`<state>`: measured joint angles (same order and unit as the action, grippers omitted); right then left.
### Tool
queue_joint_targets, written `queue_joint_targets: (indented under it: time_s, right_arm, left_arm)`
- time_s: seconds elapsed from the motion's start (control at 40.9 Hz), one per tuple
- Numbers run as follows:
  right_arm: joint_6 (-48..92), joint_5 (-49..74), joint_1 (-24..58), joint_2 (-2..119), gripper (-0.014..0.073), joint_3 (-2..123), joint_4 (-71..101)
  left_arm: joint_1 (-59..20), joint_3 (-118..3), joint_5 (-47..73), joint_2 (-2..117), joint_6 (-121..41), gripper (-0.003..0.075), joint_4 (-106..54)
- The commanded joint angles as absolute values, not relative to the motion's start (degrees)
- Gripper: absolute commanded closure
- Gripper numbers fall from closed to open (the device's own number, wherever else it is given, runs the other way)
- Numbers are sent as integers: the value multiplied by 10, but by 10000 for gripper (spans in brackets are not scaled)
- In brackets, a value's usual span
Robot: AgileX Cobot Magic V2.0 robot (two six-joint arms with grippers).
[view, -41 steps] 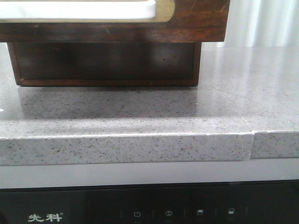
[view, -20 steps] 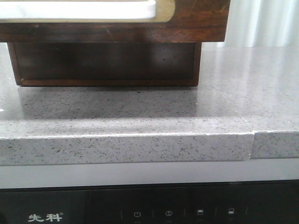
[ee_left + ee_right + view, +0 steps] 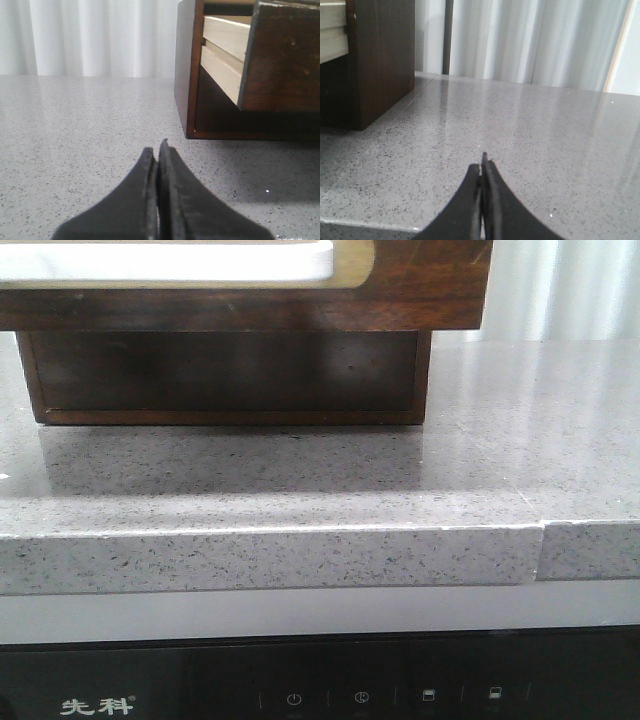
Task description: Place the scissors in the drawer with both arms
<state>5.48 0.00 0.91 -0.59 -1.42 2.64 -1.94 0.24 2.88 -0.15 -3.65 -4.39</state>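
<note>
Nothing has moved. Both claws, left (image 3: 159,150) and right (image 3: 482,167), rest clenched and empty over the table (image 3: 300,480). Drawer (image 3: 260,55) stands pulled out; scissors unseen, so their handling can't be judged.

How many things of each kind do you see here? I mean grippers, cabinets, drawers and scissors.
Grippers: 2, the left gripper and the right gripper, both with fingers pressed together and holding nothing.
Cabinets: 1, the cabinet on the counter.
Drawers: 1, the drawer, pulled out.
Scissors: 0 seen.
Total: 4.
</note>
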Motion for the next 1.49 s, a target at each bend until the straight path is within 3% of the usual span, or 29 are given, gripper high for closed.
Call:
queue_joint_targets:
  time_s: [0.0, 0.343, 0.612, 1.469]
  right_arm:
    - [59, -54, 6, -16, 662, -15, 21]
    - [58, -54, 6, -16, 662, -15, 21]
    - [-43, -57, 7, -16, 662, -16, -23]
    - [-29, -65, 7, -16, 662, -16, -23]
  left_arm:
    - [-19, 16, -18, -12, -32, 741, -49]
    - [-19, 16, -18, -12, -32, 741, -49]
    - [-19, 16, -18, -12, -32, 741, -49]
    - [-19, 16, -18, -12, -32, 741, -49]
